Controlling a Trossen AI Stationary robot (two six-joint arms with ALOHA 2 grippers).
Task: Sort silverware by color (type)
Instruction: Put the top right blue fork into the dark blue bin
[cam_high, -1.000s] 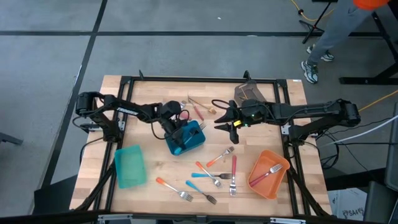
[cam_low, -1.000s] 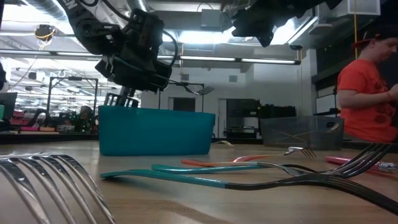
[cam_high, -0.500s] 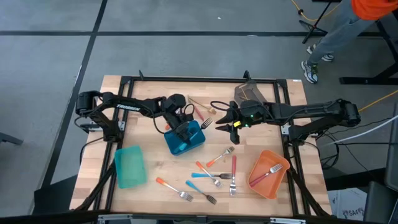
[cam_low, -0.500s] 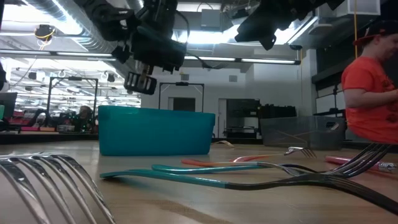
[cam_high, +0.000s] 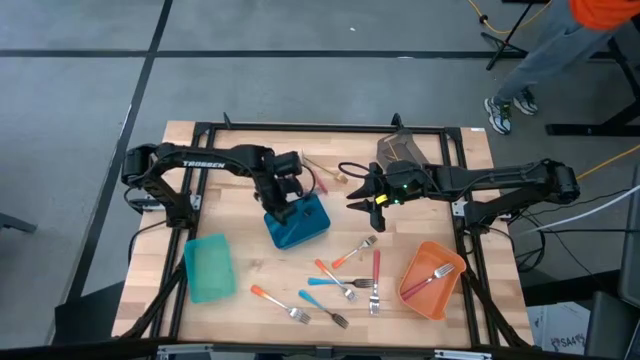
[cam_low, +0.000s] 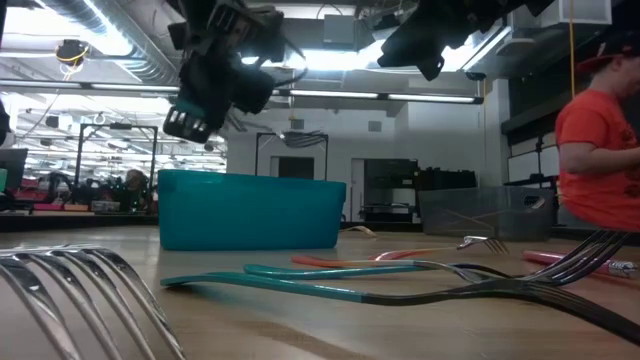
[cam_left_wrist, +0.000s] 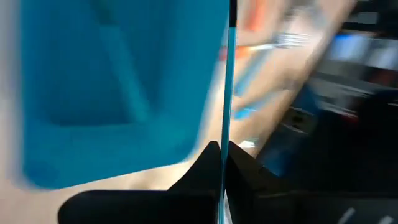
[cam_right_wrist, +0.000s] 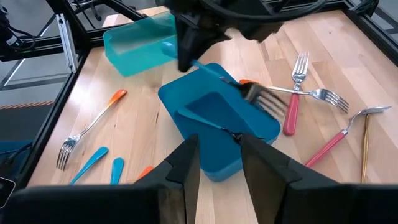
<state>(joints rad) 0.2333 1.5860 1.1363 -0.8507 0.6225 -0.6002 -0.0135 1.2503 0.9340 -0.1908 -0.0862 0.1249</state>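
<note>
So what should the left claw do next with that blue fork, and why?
Probably open and let go. The left claw is shut on the blue-handled fork, which hangs right over the blue bin, the matching colour.

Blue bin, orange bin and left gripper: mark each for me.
blue bin (cam_high: 310, 222): high view, on its bare floor.
orange bin (cam_high: 445, 290): high view, on its near rim.
left gripper (cam_high: 282, 210): high view, between its fingertips, over the blue bin's edge.
</note>
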